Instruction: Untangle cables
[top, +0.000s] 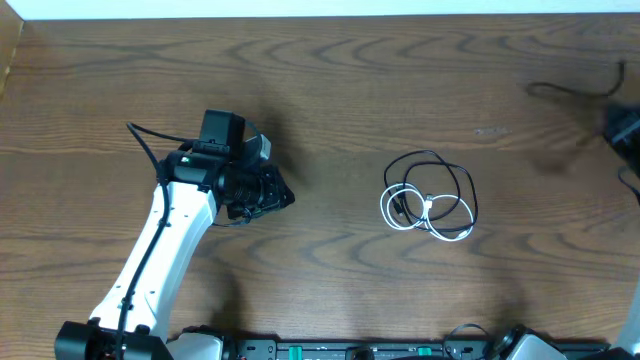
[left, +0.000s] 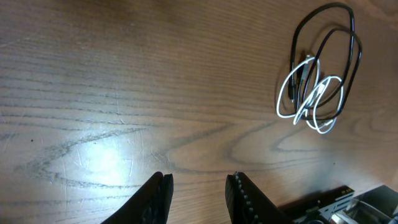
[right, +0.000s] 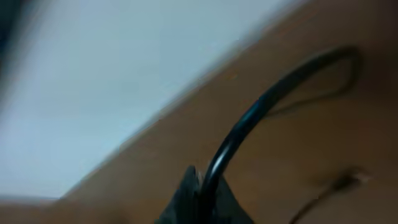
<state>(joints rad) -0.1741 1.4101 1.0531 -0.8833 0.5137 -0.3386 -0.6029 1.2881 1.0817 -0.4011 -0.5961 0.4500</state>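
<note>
1. On the tabletop (top: 330, 90), a bit right of the middle, the cables (top: 428, 200) lie in one small heap. The black cord (top: 432, 153) and the white cord (top: 388, 213) loop through each other.
2. The left tool (left: 198, 182) hangs well to the left of the heap. Its two fingers are a little way apart, with nothing between them.
3. If that tool grabs the middle of the heap, I think it pinches both cords at once. Then a pull only drags the whole heap along.
4. A hard tug on one loop could make the tangle tighter.
5. The cords are thin and lie flat, so the fingers might slip off.
6. The right tool (right: 199, 200) is closed tight. A thick black wire (right: 261, 109) runs by it. The view is blurry, so I cannot tell if the tool pinches it.
</note>
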